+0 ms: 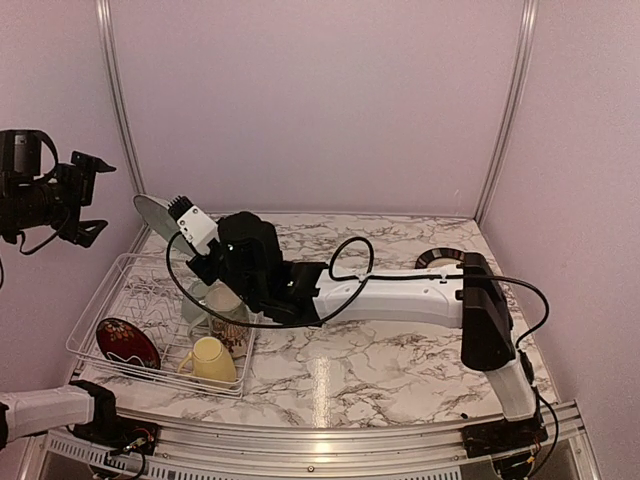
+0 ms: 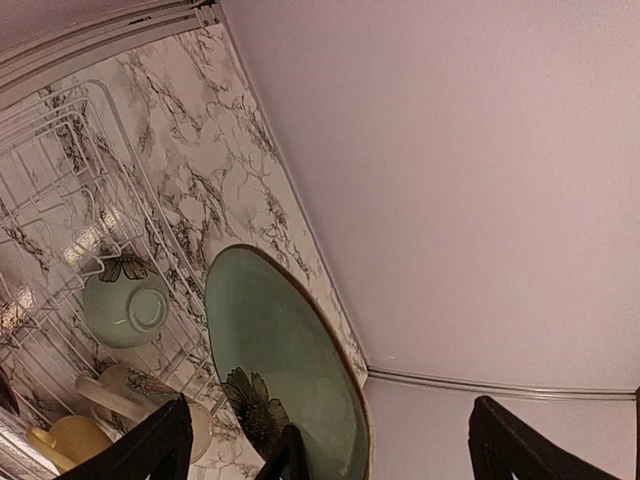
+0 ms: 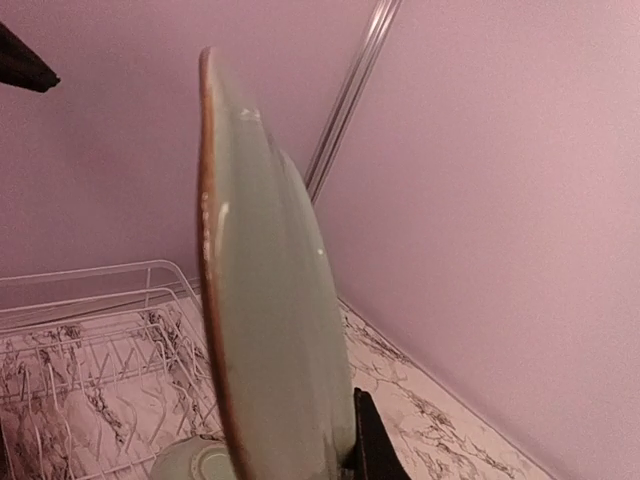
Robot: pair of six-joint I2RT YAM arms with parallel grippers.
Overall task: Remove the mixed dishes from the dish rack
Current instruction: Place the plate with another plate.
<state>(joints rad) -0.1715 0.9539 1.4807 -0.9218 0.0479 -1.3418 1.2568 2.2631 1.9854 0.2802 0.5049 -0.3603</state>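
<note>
- The green plate point(image 3: 270, 300) stands up on its edge in the air, over the far end of the rack point(image 1: 100, 290). It sits in the upper left of the top view.
- It has a thin brown rim and a dark flower painted on its face.
- The right gripper point(image 1: 178, 213) pinches the plate at its bottom edge. One black finger point(image 3: 365, 440) shows flat against the plate, low in the right wrist view.
- The left gripper point(image 2: 330, 420) is spread wide and holds nothing. Its two fingers sit at the bottom corners of the left wrist view, with the plate between them but not touching.
- In the rack, a small green bowl point(image 2: 125, 308) lies upside down.
- Just below it in the left wrist view lie a flower mug point(image 2: 150, 390) and a yellow mug point(image 2: 65, 440).
- A red plate point(image 1: 127, 342) leans in the rack's near left corner, lower left of the top view.
- A cream plate point(image 1: 440, 260) with a black rim lies on the marble table point(image 1: 380, 360), right of the middle, partly hidden by the right arm.
</note>
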